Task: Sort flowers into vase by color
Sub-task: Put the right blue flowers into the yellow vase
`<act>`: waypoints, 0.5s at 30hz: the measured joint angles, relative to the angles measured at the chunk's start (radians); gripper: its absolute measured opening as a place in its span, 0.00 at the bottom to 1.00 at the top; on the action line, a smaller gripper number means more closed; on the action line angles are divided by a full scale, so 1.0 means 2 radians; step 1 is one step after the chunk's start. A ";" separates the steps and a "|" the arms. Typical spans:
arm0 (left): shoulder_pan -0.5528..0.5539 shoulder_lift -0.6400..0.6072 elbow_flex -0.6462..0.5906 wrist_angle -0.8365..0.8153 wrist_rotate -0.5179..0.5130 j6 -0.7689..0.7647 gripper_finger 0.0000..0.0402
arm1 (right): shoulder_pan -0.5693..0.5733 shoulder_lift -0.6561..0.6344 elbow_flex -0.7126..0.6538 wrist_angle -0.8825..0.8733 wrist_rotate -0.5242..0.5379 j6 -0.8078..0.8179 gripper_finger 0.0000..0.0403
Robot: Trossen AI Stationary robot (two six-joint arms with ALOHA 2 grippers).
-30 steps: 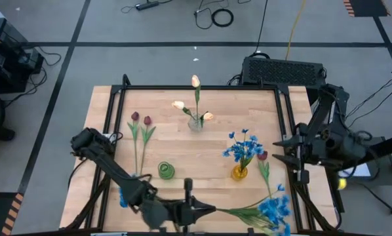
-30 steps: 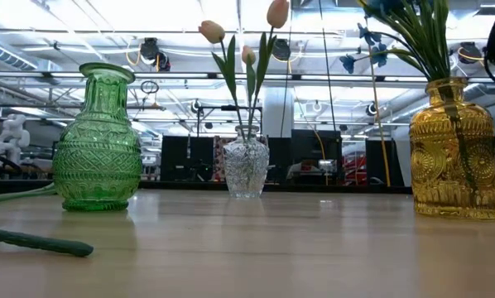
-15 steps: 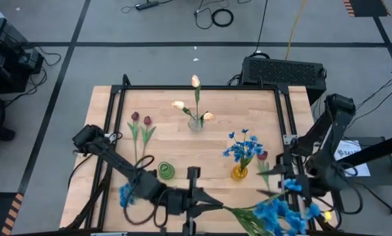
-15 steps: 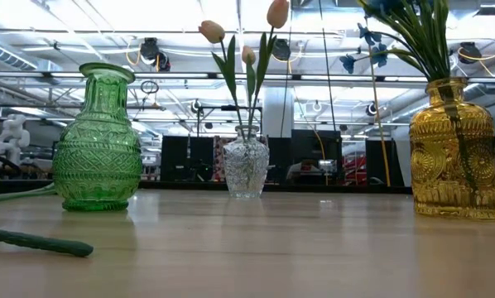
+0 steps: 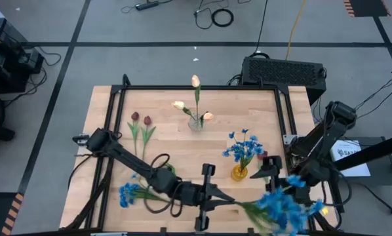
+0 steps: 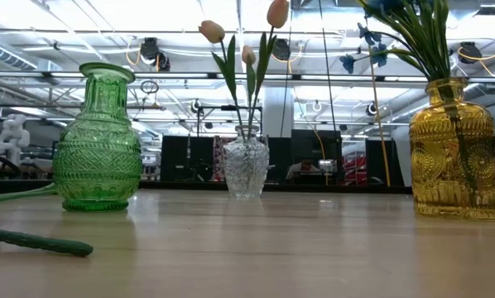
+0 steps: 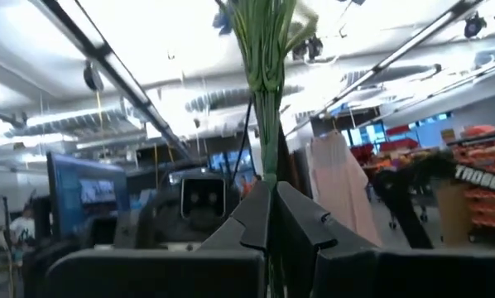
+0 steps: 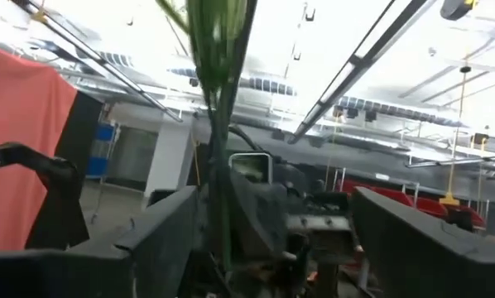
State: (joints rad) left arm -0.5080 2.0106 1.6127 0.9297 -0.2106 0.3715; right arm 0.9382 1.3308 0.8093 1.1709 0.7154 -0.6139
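My left gripper is near the table's near edge, shut on the green stem of a blue flower bunch. The blooms point toward the right edge. My right gripper is open over that stem, just left of the blooms. In the right wrist view the stem stands between the fingers, close to one; I cannot tell if it touches. A yellow vase holds blue flowers. A clear vase holds cream tulips. Dark red tulips lie flat at the left. My left gripper pinches the blue bunch's stem between its two shut fingers, far from the blooms. The fingers come tilted upward from the table's left side and lie along the stem. The stem runs on past the fingertips toward the right, where it carries the blooms.
A green vase stands near the left arm's forearm. Another blue flower lies at the near left, with a stem end resting on the table. A dark red tulip lies beside the yellow vase.
My left gripper has gone toward the table's right edge and slightly toward the far edge, carrying the blue bunch by its stem. My right gripper has come from the right edge toward the near edge and leftward, to the stem beside the blooms.
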 joint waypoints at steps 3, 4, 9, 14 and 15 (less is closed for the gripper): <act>0.009 0.015 0.000 0.002 0.001 -0.020 0.04 | -0.006 0.008 0.000 -0.002 -0.008 0.008 0.78; 0.012 0.021 0.000 0.003 0.001 -0.026 0.04 | -0.008 0.009 0.000 -0.002 -0.008 0.011 0.78; 0.022 0.046 0.000 0.020 0.001 -0.051 0.04 | -0.010 0.009 0.000 -0.002 -0.022 0.022 0.78; 0.023 0.057 0.000 0.029 0.002 -0.052 0.04 | -0.010 0.009 0.000 0.001 -0.021 0.022 0.77; 0.023 0.057 0.000 0.029 0.003 -0.052 0.04 | -0.010 0.009 0.000 0.001 -0.021 0.022 0.76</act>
State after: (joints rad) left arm -0.4614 2.1253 1.6127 0.9874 -0.2054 0.2668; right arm 0.9184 1.3479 0.8093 1.1728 0.6739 -0.5692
